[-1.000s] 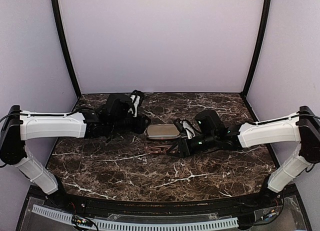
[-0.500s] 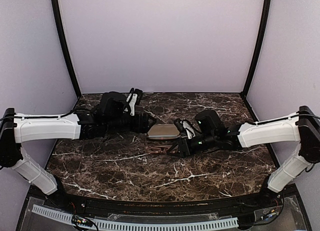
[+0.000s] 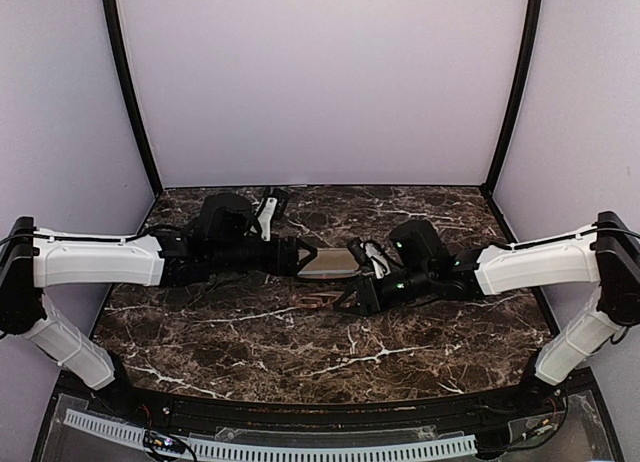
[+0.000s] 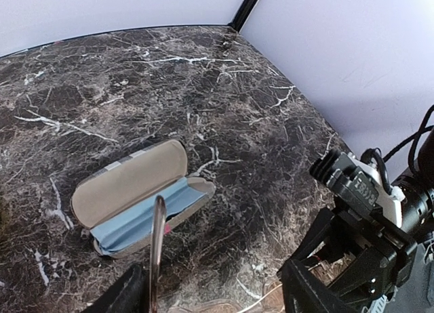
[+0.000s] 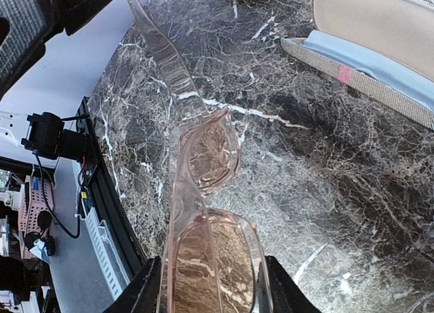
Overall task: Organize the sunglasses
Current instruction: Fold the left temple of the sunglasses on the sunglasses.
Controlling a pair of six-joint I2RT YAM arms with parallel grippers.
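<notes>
Now my left pincer has slid in from its side to the open case and spread wide, with one arm of the sunglasses standing between its fingers. My right pincer grips the frame just in front of the case. Folding or a handover looks near. The table has edges well apart; the only tight room is between my wrists.

the case lies on the table, sunglasses just before it.
</notes>
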